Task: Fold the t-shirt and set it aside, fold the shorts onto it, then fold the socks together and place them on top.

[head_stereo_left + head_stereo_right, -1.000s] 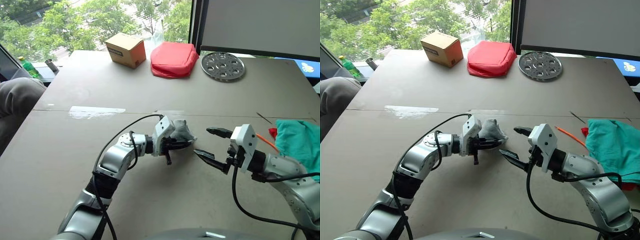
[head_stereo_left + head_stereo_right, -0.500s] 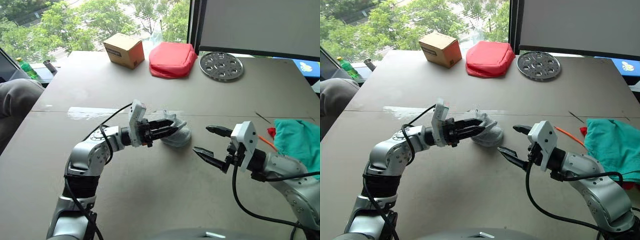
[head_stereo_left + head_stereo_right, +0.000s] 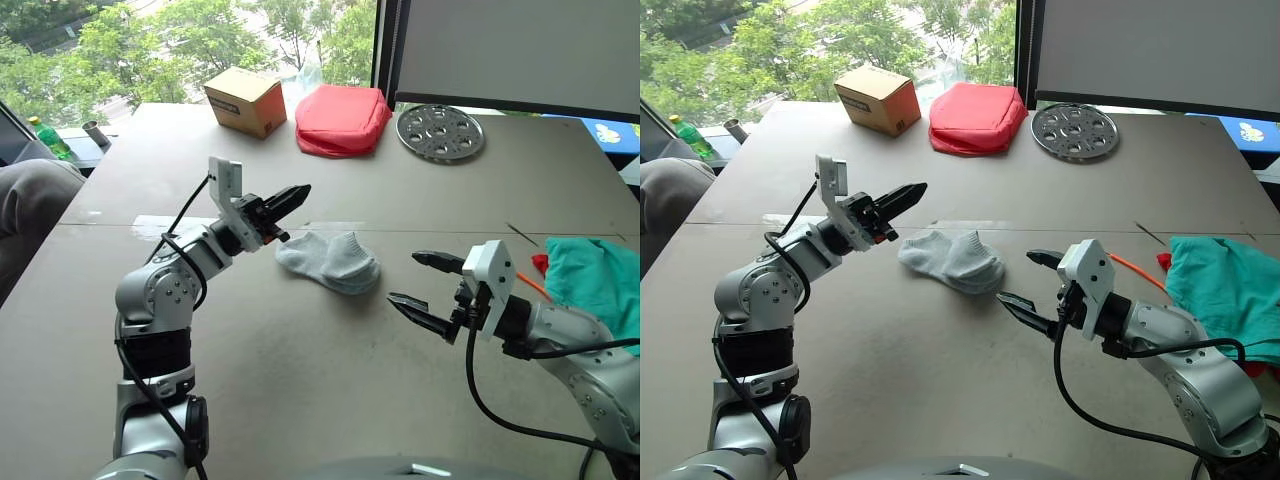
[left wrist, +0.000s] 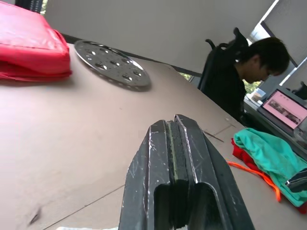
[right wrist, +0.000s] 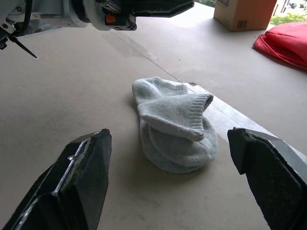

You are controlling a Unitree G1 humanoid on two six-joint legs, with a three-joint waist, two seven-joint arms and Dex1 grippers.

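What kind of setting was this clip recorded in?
Most likely an office or lab by a window: a large grey table with trees outside behind it, a person seated at a laptop, and a cardboard box on the table.

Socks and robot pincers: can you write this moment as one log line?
socks: folded, on table | left pincer: shut, raised | right pincer: open, beside socks | shorts: at right

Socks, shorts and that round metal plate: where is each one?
socks [image 3: 330, 262], left eye view, middle of the stacked pair
shorts [image 3: 1220, 292], right eye view, teal cloth's middle
metal plate [image 3: 441, 131], left eye view, perforated centre
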